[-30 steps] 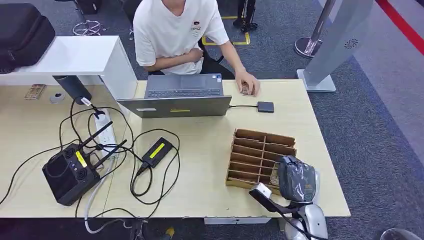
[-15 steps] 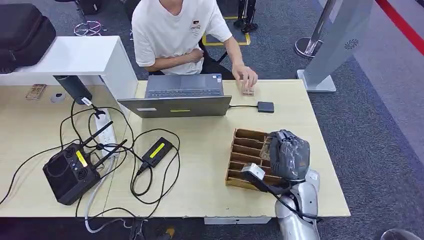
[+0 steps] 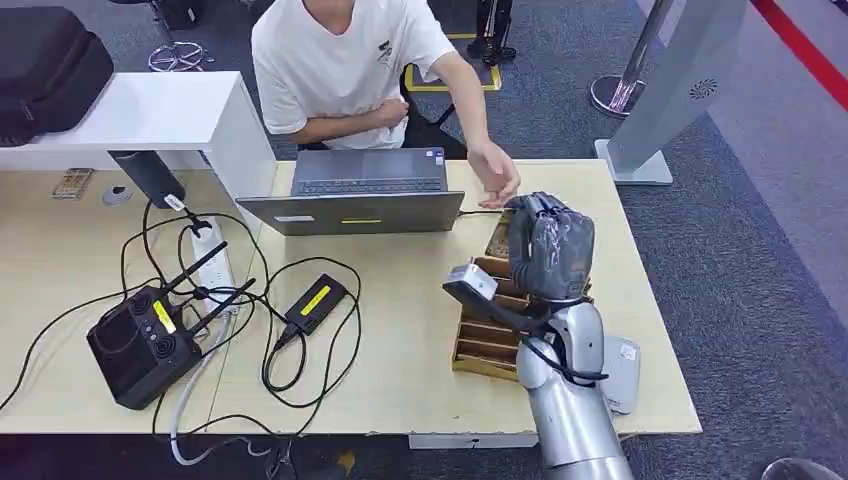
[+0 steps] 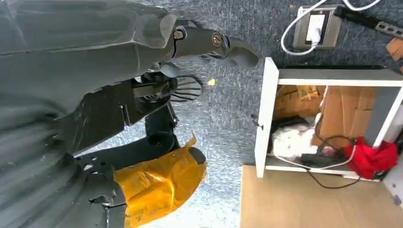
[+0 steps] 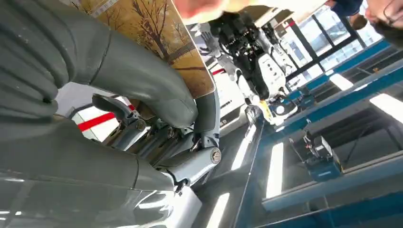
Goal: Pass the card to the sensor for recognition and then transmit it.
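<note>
Right hand (image 3: pixel 548 245), at centre right of the head view, grasps the card (image 5: pixel 157 42) between thumb and fingers, raised above the far end of the cardboard rack (image 3: pixel 490 335). A person's hand (image 3: pixel 497 172) hovers just beyond it, near the laptop (image 3: pixel 362 195). Left hand (image 4: pixel 142 42) hangs over the floor, holding nothing, fingers loosely apart.

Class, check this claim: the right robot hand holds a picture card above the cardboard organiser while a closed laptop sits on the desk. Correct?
Not quite. The head view shows the laptop open, not closed. The right robot hand does hold the card above the cardboard organiser.
</note>
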You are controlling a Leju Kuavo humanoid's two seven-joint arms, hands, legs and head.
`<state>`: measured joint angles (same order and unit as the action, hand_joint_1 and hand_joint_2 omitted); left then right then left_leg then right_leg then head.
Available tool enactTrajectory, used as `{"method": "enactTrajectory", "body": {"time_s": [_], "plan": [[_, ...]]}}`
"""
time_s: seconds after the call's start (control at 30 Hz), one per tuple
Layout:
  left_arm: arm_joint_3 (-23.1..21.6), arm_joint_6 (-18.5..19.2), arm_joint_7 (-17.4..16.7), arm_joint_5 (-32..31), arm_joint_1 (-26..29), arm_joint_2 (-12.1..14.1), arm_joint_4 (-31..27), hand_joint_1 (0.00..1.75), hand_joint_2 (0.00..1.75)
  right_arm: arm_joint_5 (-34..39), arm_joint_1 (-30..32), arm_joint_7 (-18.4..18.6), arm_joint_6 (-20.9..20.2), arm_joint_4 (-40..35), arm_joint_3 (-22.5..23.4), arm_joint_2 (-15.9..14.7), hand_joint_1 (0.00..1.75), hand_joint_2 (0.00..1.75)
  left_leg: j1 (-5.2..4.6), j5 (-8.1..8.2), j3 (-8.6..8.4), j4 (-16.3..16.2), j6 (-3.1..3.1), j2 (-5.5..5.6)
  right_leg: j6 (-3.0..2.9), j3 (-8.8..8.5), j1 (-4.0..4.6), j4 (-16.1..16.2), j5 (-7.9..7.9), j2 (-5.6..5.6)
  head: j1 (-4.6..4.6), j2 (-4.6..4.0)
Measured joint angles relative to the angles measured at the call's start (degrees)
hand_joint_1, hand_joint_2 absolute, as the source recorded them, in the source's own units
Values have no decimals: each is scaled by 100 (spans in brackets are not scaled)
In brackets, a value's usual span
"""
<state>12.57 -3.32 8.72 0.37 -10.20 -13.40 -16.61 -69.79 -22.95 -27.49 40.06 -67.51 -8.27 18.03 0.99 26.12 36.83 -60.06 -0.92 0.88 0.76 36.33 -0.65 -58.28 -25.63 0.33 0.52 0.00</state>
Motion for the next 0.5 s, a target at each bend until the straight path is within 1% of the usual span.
{"method": "enactTrajectory", "body": {"time_s": [0.07,0.23,0.3,0.37,0.43,0.5], "plan": [[-46,4,-98,-46,-30,-11,2,0,175,-306,-271,380,0,168,-142,11,175,175,0,-3,1,0,1,4,0,0,0,-1,0,-1,0,0],[-199,9,-273,-144,-66,-37,7,0,175,-979,-915,1165,0,601,-310,44,175,175,1,-6,3,0,5,11,2,1,-5,-1,2,-10,2,0],[-311,9,-380,-182,-87,-59,9,0,175,-1301,-1174,1633,0,871,-401,44,175,175,1,-6,5,0,5,12,3,1,-7,0,2,-11,2,0],[-376,9,-445,-199,-97,-63,11,0,175,-1492,-1411,1991,0,1120,-476,39,175,175,-2,-10,7,-1,11,21,6,1,-11,1,4,-18,2,0],[-422,11,-489,-221,-112,-66,11,0,175,-1617,-1647,2269,0,1408,-531,37,175,175,-8,-15,12,-1,19,40,6,2,-14,2,3,-38,4,0],[-474,11,-516,-227,-120,-66,11,0,175,-1661,-1789,2371,2,1602,-575,35,175,175,-9,-20,18,-1,26,57,7,0,-16,3,3,-57,2,0]]}}
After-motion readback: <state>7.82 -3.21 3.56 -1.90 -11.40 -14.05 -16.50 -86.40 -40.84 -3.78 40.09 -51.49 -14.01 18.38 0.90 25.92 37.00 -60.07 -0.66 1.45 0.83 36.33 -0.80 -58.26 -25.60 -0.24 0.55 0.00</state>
